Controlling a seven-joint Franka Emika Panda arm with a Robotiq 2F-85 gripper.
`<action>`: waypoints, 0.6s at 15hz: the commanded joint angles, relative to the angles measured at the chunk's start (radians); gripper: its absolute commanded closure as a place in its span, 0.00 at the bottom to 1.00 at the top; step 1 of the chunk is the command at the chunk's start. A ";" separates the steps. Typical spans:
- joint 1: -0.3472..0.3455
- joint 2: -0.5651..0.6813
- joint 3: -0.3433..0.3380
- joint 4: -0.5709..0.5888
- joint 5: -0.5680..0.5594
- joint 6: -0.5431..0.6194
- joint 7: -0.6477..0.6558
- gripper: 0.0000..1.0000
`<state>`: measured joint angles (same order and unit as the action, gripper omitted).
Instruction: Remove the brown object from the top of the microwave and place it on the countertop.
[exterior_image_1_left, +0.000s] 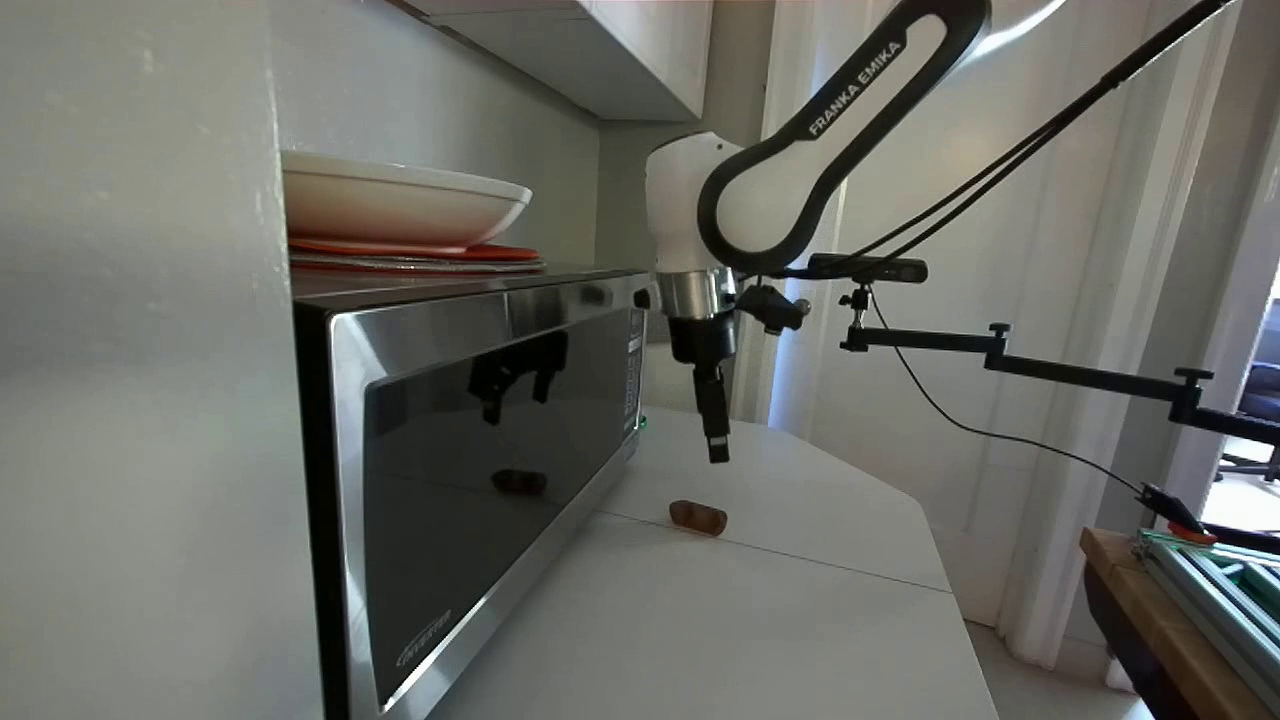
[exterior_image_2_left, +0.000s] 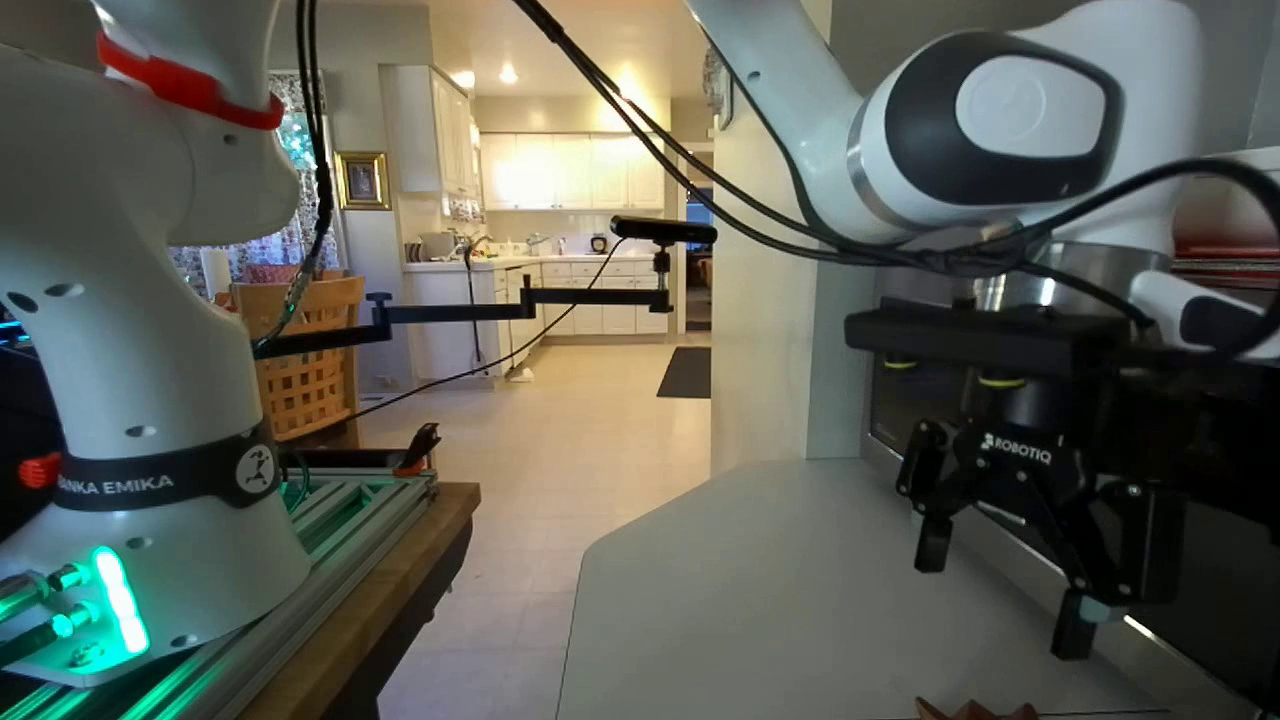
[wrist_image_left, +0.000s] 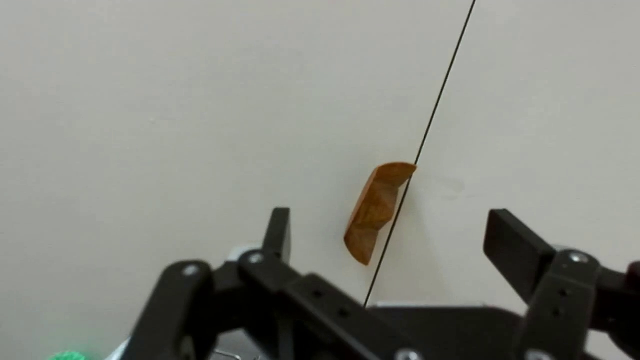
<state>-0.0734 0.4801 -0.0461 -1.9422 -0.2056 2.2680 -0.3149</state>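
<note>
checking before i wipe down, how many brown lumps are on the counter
1: the brown lump lies on the counter, in front of the microwave. Others may be hidden.

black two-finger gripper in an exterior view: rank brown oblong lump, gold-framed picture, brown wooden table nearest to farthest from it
In an exterior view, from the gripper:
1. Brown oblong lump: below, on the pale flat countertop.
2. Brown wooden table: lower left, across a gap.
3. Gold-framed picture: upper left, far background.

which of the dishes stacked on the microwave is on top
The white bowl: it is pale, with raised sides, and forms the top of the stack; the flatter reddish plates lie beneath it, on the microwave.
</note>
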 joint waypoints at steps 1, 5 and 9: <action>0.001 -0.094 0.003 -0.039 0.019 -0.109 0.051 0.00; -0.004 -0.181 0.006 -0.078 0.038 -0.113 0.076 0.00; -0.015 -0.265 0.011 -0.139 0.117 -0.008 0.080 0.00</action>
<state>-0.0745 0.2802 -0.0440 -2.0125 -0.1496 2.1866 -0.2512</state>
